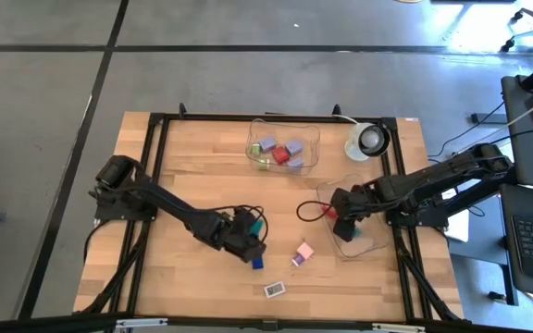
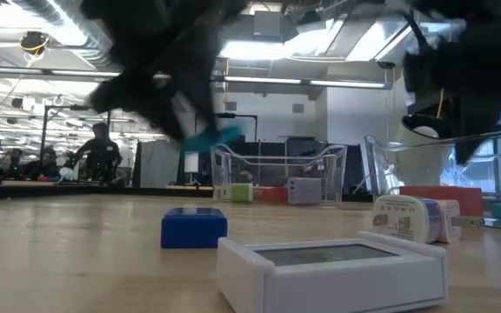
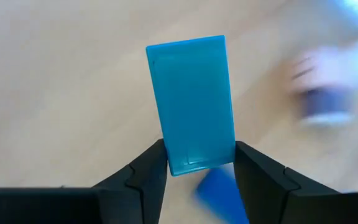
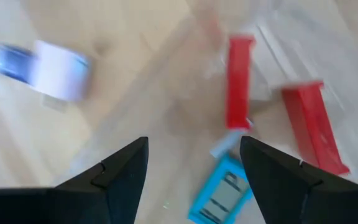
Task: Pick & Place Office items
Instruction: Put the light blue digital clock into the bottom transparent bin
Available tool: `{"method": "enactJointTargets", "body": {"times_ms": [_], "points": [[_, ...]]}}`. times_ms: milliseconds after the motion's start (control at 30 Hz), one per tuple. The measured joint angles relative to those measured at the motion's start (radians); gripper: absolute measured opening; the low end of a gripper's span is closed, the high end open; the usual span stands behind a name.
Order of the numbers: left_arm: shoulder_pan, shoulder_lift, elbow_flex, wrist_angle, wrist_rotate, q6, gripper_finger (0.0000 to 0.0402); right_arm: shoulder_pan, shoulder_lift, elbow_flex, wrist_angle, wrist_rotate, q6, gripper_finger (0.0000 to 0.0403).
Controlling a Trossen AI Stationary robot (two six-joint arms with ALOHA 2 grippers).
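A: What is held?
B: A flat teal plastic block point(image 3: 193, 102) is clamped in the left gripper point(image 3: 197, 168), lifted above the table; the right gripper point(image 4: 191, 163) is spread empty over the near clear tub point(image 1: 324, 190).

A: What is left?
B: Several items are binned; a blue block point(image 2: 194, 227), a white case point(image 2: 333, 269) and a pink piece point(image 1: 303, 252) are left out.

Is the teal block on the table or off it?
Off it: the left claw is shut on the teal block, lifted above the table.
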Motion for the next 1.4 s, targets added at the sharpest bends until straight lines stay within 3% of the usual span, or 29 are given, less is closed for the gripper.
{"method": "enactJointTargets", "body": {"times_ms": [167,400,567,800,1100,1267,1400], "points": [[0.000,-0.009,0.002,0.235,-0.148,0.236,0.0165,-0.003,0.000,0.121,0.001,0.037,-0.020,0.0255],[0.020,-0.009,0.003,0.458,-0.389,0.593,0.0167,-0.006,-0.001,0.258,0.101,0.223,-0.018,0.0255],[0.053,-0.009,0.003,0.521,-0.478,0.702,0.0168,-0.054,-0.001,0.262,0.200,0.207,0.059,0.0256],[0.109,-0.009,0.003,0.555,-0.477,0.713,0.0168,-0.092,0.007,0.262,0.313,0.128,0.049,0.0274],[0.141,-0.009,0.004,0.679,-0.446,0.840,0.0168,-0.123,0.078,0.262,0.457,0.198,0.007,0.0304],[0.145,-0.009,0.004,0.682,-0.442,0.842,0.0168,-0.149,0.100,0.262,0.511,0.252,-0.031,0.0302],[0.144,-0.009,0.004,0.682,-0.442,0.856,0.0168,-0.169,0.102,0.262,0.510,0.255,-0.018,0.0276]]}}
